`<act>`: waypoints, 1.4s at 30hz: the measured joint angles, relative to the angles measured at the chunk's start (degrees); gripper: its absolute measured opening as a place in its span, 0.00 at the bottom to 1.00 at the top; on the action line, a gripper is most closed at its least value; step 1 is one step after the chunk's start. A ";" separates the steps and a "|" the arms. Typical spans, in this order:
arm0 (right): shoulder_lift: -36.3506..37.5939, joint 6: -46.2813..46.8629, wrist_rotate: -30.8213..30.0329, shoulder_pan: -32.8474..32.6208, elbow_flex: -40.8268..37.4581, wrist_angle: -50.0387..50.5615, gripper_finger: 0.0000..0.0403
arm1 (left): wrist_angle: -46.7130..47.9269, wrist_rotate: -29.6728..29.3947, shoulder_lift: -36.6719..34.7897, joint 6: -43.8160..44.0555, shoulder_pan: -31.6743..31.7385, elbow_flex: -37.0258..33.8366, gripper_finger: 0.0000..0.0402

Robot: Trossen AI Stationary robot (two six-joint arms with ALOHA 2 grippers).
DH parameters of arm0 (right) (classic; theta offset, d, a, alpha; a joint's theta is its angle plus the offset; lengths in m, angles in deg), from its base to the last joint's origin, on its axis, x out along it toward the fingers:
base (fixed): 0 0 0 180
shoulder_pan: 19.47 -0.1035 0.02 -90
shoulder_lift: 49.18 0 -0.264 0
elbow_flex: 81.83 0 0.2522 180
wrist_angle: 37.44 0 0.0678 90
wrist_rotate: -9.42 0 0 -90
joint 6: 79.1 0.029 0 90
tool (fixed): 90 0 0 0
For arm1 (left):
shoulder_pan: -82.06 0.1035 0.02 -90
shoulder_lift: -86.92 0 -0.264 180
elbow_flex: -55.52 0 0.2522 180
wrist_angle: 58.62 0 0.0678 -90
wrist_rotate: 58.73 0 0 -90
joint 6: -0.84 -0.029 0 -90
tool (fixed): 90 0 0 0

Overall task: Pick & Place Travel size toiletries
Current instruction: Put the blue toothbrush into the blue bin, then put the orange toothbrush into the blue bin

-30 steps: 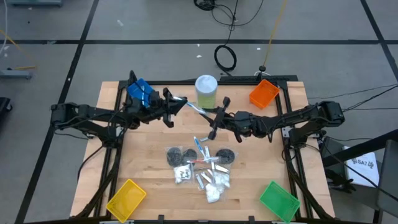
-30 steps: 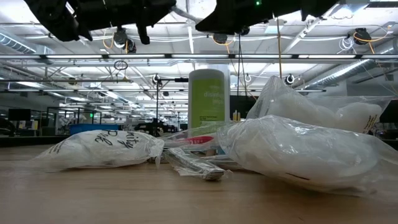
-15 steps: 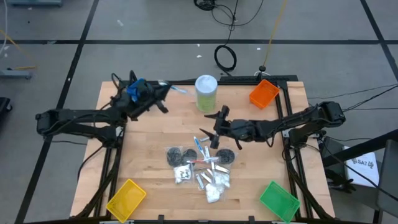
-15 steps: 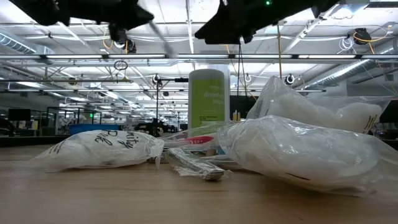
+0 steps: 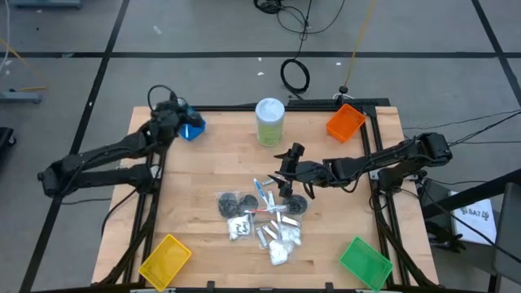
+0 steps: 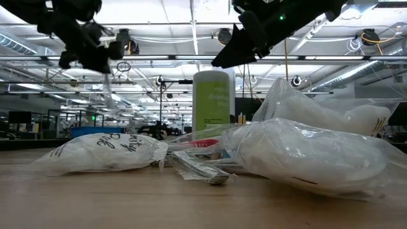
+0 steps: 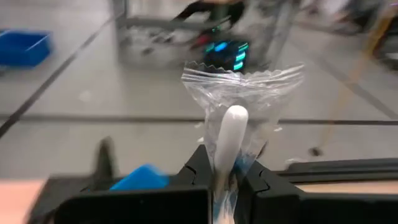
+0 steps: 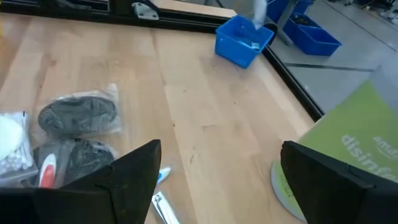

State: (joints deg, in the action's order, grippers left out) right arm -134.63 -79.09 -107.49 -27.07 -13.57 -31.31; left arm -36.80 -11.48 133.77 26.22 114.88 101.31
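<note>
The travel size toiletries [image 5: 264, 218] lie in a pile at the table's middle: dark discs in bags [image 8: 78, 115], silver tubes and white packets [image 5: 281, 244]. One clear bag with a white stick [image 7: 229, 134] is held over the blue bin [image 5: 192, 128] at the far left, where my left gripper [image 7: 225, 180] is shut on it. My right gripper [image 5: 283, 172] hovers open above the pile's far side, nothing between its fingers [image 8: 134, 177]. My left gripper pinches the clear bag and the white stick inside it [image 7: 227, 160] between its two fingers. The fingers lie along the stick. The bag's crimped end [image 7: 242, 78] reaches out past the fingertips. The stick [image 8: 257, 18] is lifted clear, upright over the blue bin.
A pale-green canister [image 5: 269, 120] with a white lid stands at the far middle, close to my right gripper. An orange bin [image 5: 345, 122] sits at the far right, a yellow bin [image 5: 165, 259] at the near left, a green bin [image 5: 364, 260] at the near right.
My left gripper has carried the bagged stick from the table's middle toward the far left, to the blue bin, and the stick has turned from lying level to upright. My right gripper has stayed near the canister and tipped down toward the pile.
</note>
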 joint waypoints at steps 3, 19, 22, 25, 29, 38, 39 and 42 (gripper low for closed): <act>0.00 0.00 0.03 -0.02 0.00 0.60 0.78 | 2.77 7.16 0.02 0.90 6.38 0.00 0.02; 0.00 0.39 0.01 -0.02 0.00 1.08 0.78 | 2.15 19.84 5.19 3.18 17.42 -0.02 0.06; 0.00 0.42 0.04 -0.02 0.00 1.09 0.78 | 2.36 18.72 6.75 3.23 17.42 -0.07 0.17; 0.00 0.42 0.12 -0.02 0.00 1.08 0.78 | 2.40 17.46 7.97 3.29 17.42 -0.07 0.30; 0.00 0.44 0.12 -0.02 0.00 1.32 0.78 | 2.48 17.26 8.48 3.25 17.42 -0.07 0.49; 0.02 0.85 0.16 -0.02 -0.02 2.91 0.78 | 2.72 19.36 8.00 3.14 17.36 -0.07 0.81; 0.02 0.85 0.16 -0.02 -0.02 3.01 0.78 | 2.43 20.88 7.57 2.95 17.34 -0.07 0.83; 0.02 0.84 0.16 -0.02 -0.02 3.44 0.78 | 1.04 26.75 5.54 2.48 17.31 -0.07 0.86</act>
State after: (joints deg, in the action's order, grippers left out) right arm -134.61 -78.24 -107.33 -27.09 -13.59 -27.86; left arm -35.76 15.27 139.32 28.70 132.19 101.25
